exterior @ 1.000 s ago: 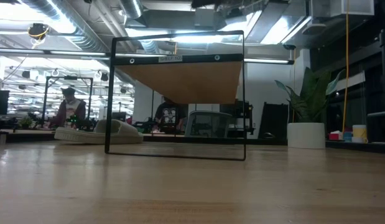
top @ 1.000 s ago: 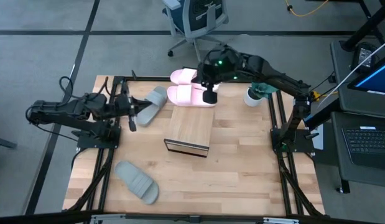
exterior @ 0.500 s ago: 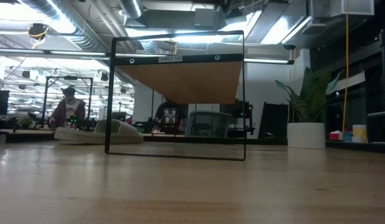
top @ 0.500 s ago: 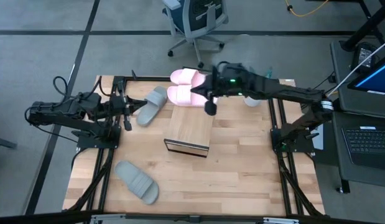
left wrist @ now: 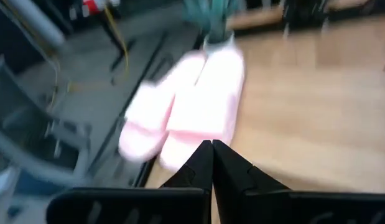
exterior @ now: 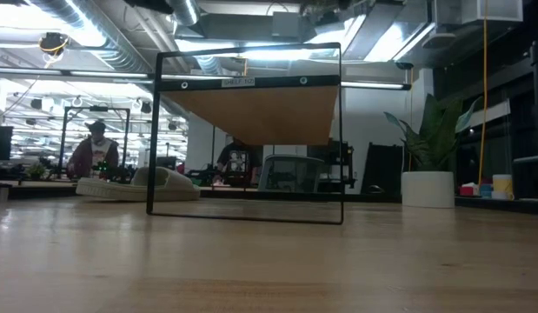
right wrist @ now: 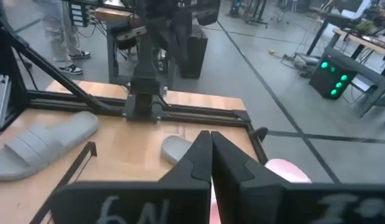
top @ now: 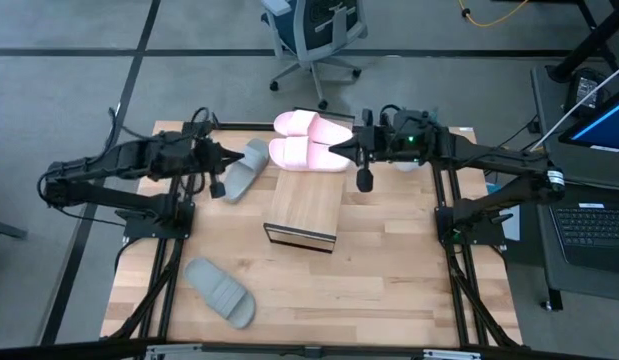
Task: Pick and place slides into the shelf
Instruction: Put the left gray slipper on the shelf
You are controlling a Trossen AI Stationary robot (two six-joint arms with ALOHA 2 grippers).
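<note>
Two pale pink slides (top: 307, 152) (top: 297, 123) lie side by side on their soles at the table's far edge, on the shelf's far end. One grey-green slide (top: 245, 168) rests far-left of the shelf, and another (top: 221, 291) lies near the near-left corner. The low view shows the shelf's dark frame (exterior: 246, 130) with a grey slide (exterior: 138, 184) behind it. My left gripper (top: 229, 158), shut (left wrist: 211, 155), hovers at the far grey slide's left side. My right gripper (top: 335, 150), shut (right wrist: 208, 146), points left over the nearer pink slide's right end.
A white pot holding a green plant (exterior: 428, 188) stands by the far-right corner, mostly under my right arm. A dark frame rail (top: 179, 260) runs along the table's left and right sides. An office chair (top: 314, 35) stands beyond the far edge. Bare wood (top: 389, 280) lies near-right of the shelf.
My right gripper has drawn back toward the table's right from the pink slides and turned a little. My left arm has reached toward the far grey slide. No slide has moved.
</note>
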